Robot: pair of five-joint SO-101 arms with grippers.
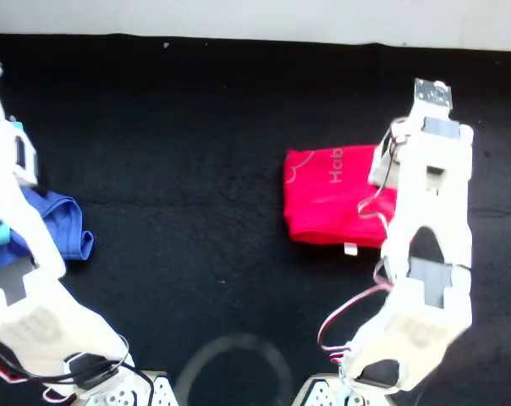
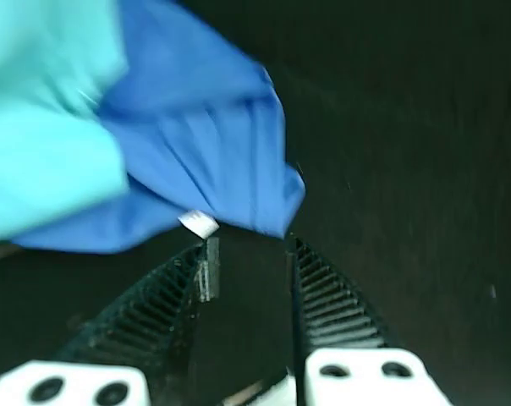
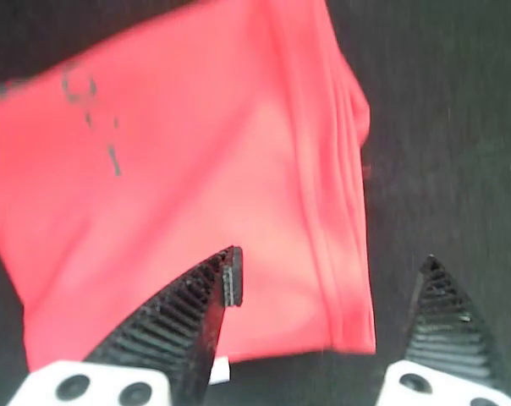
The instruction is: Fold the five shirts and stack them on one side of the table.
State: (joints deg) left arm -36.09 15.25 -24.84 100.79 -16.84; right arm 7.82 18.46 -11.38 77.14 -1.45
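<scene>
The red shirt (image 1: 327,199) looks folded, at 3 o'clock on the tabletop (image 1: 196,127); stacking it seems the step in hand. The right pincer (image 3: 332,275), spread wide, straddles its 3 o'clock edge and would need to lower, then pinch. The left pincer (image 2: 251,252), slightly parted and empty, faces the blue shirt (image 2: 205,161) at 9 o'clock.

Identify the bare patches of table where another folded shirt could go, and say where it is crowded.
Free: the black table between the blue shirt and the red shirt, plus the strip beyond both. Crowded: the right side, where the right gripper straddles the red shirt's edge.
</scene>
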